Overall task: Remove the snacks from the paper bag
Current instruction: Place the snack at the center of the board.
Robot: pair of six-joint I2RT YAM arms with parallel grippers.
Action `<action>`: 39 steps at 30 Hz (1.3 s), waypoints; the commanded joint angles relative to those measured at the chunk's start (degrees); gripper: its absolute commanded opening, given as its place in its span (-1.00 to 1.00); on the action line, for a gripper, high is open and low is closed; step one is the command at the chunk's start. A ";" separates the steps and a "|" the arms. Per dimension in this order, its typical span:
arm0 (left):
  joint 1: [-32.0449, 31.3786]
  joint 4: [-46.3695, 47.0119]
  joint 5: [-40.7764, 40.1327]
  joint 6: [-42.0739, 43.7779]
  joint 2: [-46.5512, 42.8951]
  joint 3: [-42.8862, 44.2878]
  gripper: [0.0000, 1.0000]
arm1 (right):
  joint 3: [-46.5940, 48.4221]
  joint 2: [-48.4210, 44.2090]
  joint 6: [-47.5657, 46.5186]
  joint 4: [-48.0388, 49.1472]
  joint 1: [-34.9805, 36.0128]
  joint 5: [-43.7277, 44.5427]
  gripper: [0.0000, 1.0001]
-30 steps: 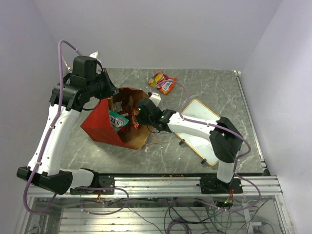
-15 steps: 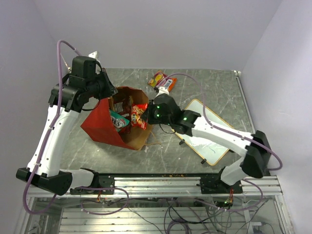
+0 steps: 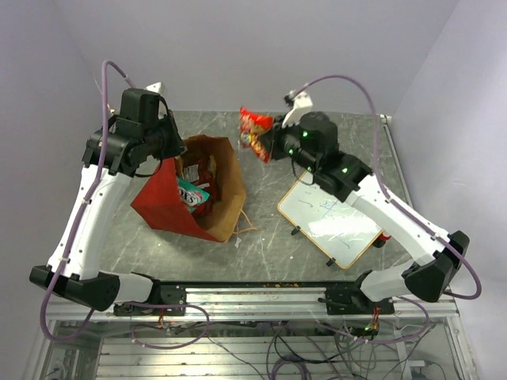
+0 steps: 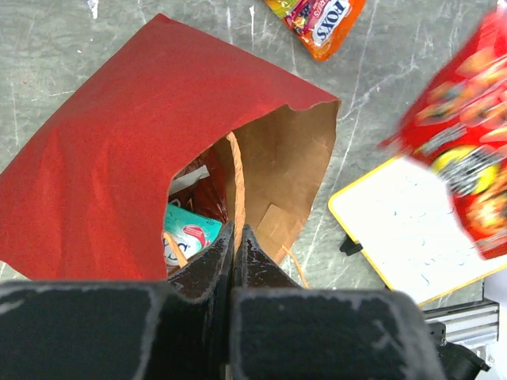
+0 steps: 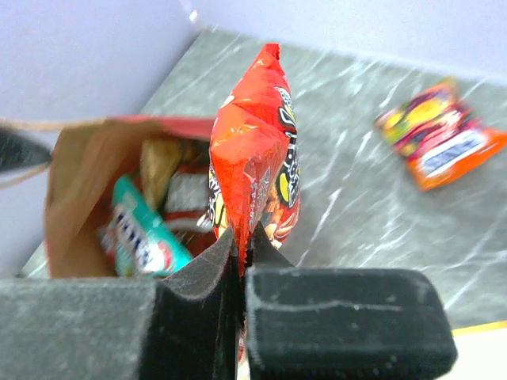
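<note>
The paper bag (image 3: 170, 207), red outside and brown inside, lies on the table with its mouth facing right. My left gripper (image 3: 176, 147) is shut on its string handle and holds the mouth open. Inside it lie a teal packet (image 3: 192, 195) (image 4: 188, 236) and darker red snacks (image 5: 186, 198). My right gripper (image 3: 269, 145) (image 5: 242, 237) is shut on the top edge of a red chip bag (image 3: 255, 133) (image 5: 253, 150). That bag hangs in the air, past the paper bag's far right corner. An orange packet (image 5: 440, 142) (image 4: 321, 20) lies on the table at the back.
A white rectangular whiteboard (image 3: 333, 218) with a yellow edge lies at an angle on the right of the grey marbled table (image 3: 277, 237). Thin string handles trail from the bag's mouth (image 3: 247, 229). Walls close in at the back and on both sides.
My right gripper has pulled the red chip bag out of the paper bag and carried it up and toward the back right. The left arm has held still on the handle.
</note>
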 commanded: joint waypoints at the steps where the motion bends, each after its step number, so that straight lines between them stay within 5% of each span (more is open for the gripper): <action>1: -0.38 -2.12 -1.74 2.22 1.36 3.18 -0.86 | 4.31 0.52 -7.82 6.47 -6.82 2.91 -1.00; 12: -0.38 3.26 -0.98 4.48 -2.56 -0.38 -0.86 | 8.37 23.44 11.43 22.08 -25.98 -13.53 -1.00; 22: -0.37 1.64 -0.94 5.87 -1.15 2.05 -0.86 | 20.20 44.08 28.58 28.30 -27.92 -22.93 -1.00; 29: -0.37 0.15 -1.36 8.45 0.10 3.91 -0.86 | 21.01 51.29 38.21 33.64 -27.77 -20.49 -1.00; 39: -0.35 -0.74 -2.93 11.17 0.69 5.24 -0.86 | 22.64 58.14 38.78 29.66 -27.99 -18.35 -0.99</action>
